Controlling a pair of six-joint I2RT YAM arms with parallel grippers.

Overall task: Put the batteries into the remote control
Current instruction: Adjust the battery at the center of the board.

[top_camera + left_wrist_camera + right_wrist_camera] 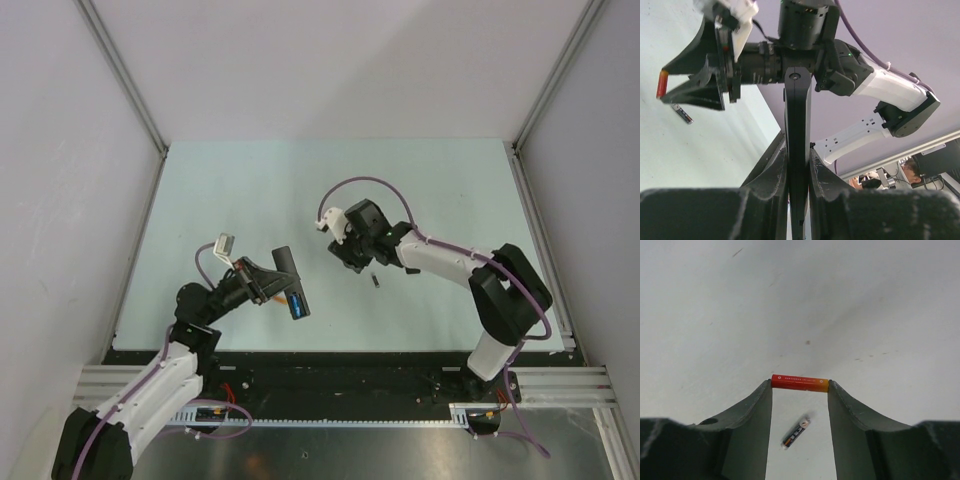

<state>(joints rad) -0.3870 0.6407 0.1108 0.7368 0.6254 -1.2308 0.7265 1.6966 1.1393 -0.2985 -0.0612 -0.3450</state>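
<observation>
Two grips: your left jaws are clamping shut on the remote (798, 110), right jaws, half open, are pinching the red battery (800, 382) endwise.

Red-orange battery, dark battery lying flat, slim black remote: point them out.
Red-orange battery (800, 383): right wrist view, barrel middle.
Dark battery (795, 434): right wrist view, mid-length.
Slim black remote (798, 135): left wrist view, narrow face.
</observation>
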